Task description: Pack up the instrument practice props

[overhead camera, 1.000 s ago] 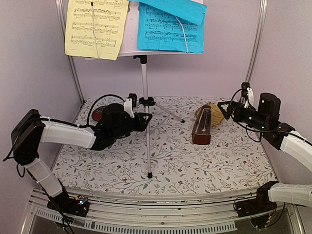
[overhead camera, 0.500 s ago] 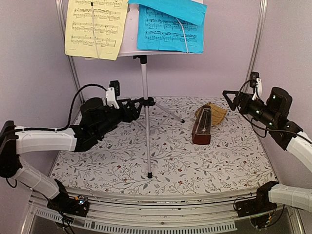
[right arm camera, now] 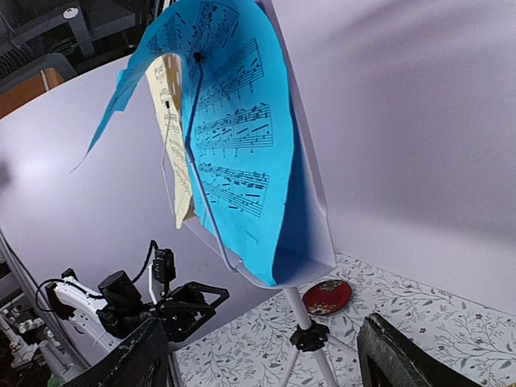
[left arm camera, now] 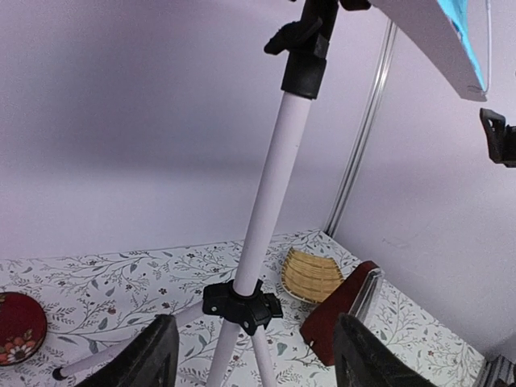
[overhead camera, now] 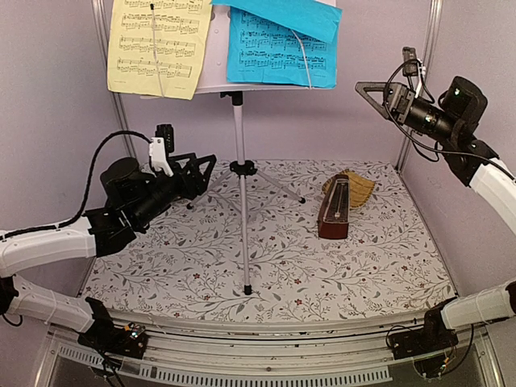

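The music stand [overhead camera: 239,121] stands upright near the middle of the floral-patterned surface [overhead camera: 282,266], its silver pole rising from a black hub where the three legs spread. Its white desk [overhead camera: 214,76] is at the top of the overhead view and carries both music sheets: the cream sheet [overhead camera: 157,44] on the left and the blue sheet [overhead camera: 278,48] on the right, each with a thin wire arm lying across it. The upper edge of the blue sheet folds forward over itself.

The dark brown pyramid metronome [overhead camera: 334,211] stands upright on the surface to the right of the stand, well apart from its legs, with a woven straw dish [overhead camera: 357,187] just behind it — whether they touch cannot be told. A small red dish [left arm camera: 18,318] lies on the surface on the far left in the left wrist view.

The left gripper [overhead camera: 201,173] hangs in the air to the left of the pole, about level with the hub and pointing toward it. Its fingers [left arm camera: 157,355] are spread wide and hold nothing. The right gripper [overhead camera: 368,95] is raised high on the right — near the lower right corner of the desk, apart from it — and points at the blue sheet. It too gapes wide and is empty.
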{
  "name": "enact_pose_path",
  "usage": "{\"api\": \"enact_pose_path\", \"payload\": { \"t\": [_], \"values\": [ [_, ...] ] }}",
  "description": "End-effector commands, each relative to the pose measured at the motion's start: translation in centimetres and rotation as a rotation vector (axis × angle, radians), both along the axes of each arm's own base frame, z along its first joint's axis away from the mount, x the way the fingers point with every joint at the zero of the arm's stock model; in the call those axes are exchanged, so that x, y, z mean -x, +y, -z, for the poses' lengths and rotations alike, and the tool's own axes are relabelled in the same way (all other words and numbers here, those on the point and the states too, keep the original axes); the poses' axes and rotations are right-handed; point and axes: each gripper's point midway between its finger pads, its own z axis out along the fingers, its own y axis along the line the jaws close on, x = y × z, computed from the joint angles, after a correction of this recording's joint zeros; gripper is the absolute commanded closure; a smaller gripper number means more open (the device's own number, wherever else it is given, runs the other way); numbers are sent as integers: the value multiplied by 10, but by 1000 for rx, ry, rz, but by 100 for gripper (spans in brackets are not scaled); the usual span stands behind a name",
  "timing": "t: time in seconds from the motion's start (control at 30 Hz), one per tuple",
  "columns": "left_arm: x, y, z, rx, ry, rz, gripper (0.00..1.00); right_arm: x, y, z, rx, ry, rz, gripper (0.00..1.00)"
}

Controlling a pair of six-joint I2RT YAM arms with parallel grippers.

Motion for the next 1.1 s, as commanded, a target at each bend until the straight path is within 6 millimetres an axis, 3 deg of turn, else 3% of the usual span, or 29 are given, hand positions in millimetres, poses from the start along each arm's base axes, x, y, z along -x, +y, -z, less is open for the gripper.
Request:
{"api": "enact_pose_path", "payload": {
  "t": [0.0,0.17,0.5,1.07],
  "values": [
    [17,5,-1,37,-14,14,34,11,17,-22,-45,0,-121,19],
    [20,11,-1,45,-13,-9,36,9,40,-37,-39,-26,-166,30],
    [23,21,3,55,-13,-44,40,-13,41,-40,-47,-13,-42,32],
    [27,23,-4,58,-24,-36,50,-21,55,-34,-41,23,-41,38]
  ]
}}
